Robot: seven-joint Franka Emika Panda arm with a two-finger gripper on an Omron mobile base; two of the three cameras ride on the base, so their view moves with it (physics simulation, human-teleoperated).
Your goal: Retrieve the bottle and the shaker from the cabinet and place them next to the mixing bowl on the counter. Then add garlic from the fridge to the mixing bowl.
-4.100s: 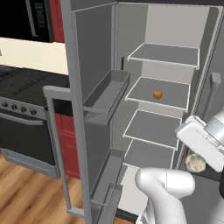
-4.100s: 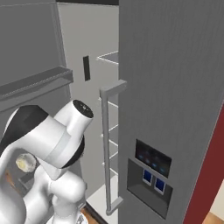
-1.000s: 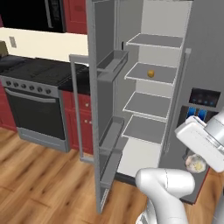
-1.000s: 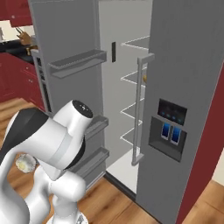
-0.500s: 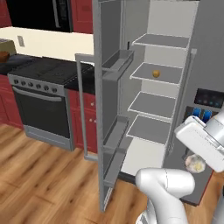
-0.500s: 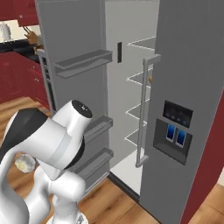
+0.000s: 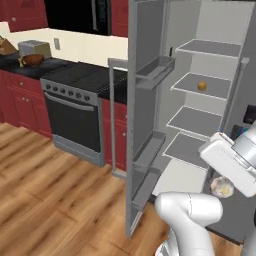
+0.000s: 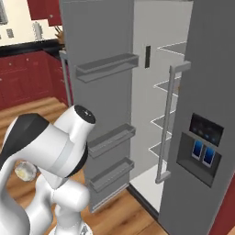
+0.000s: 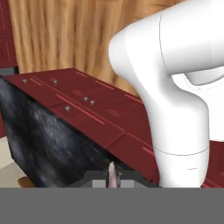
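Holding what looks like the garlic [image 7: 222, 189], the claw [image 7: 220, 185] is pinched nearly shut on a pale lumpy bulb, tucked low and close to the robot's own body, fingers aimed down. In the hand view a thin pale sliver sits btwn the tips, w/ red drawers and a dark counter edge beyond. So, by my read: garlic is out of the fridge [image 7: 210, 75] and in hand; dropping it in the bowl is left. Bottle + shaker step: can't tell from here, and can't pick out the bowl for sure. A far counter [image 7: 15, 62], well off to the claw's left, has a toaster [image 7: 34, 48] and a brown item by it, too small to name. One small orange item [image 7: 201, 86] sits on a shelf above and beyond the claw. Edges: the open door [image 7: 142, 100] w/ its bins juts out just left of the claw, the dispenser door [image 8: 202, 137] stands close on the other side, the stove [image 7: 80, 110] is further left. Open wood floor [image 7: 50, 200] lies left and low of the claw, plenty of room to drive once clear of the door edge.
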